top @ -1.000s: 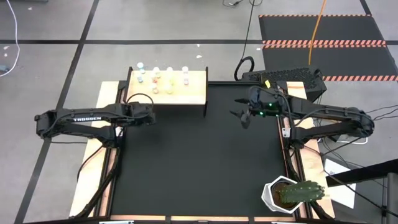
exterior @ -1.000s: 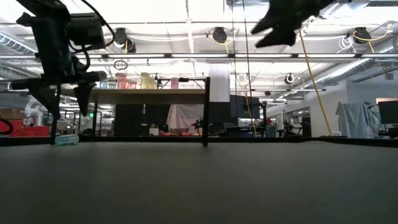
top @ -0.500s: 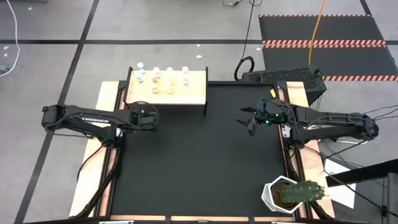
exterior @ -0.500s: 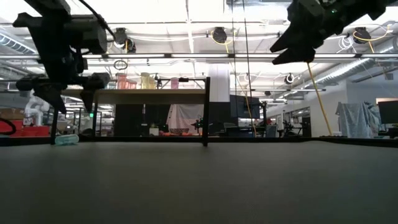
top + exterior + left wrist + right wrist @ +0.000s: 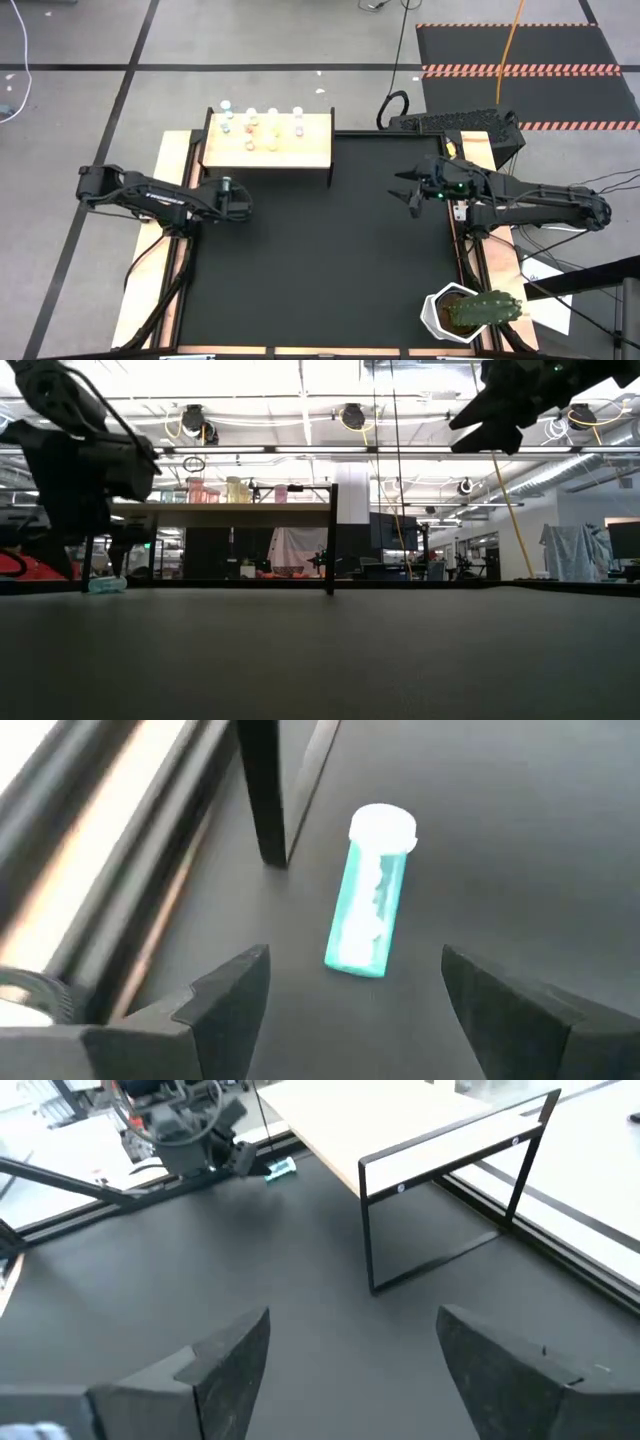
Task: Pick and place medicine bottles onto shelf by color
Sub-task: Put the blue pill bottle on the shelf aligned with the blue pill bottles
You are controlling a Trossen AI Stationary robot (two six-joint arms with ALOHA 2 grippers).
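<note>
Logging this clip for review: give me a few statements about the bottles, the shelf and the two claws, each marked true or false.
1. A blue bottle lies on its side on the black mat. True.
2. The left claw is shut on that bottle. False: its fingers stand open, apart from the bottle.
3. Several bottles stand on the shelf. True.
4. The right claw holds a red bottle. False: it is open and holds nothing, above the mat's right side.
5. The cactus pot sits on the shelf. False: it stands at the table's near right corner.
</note>
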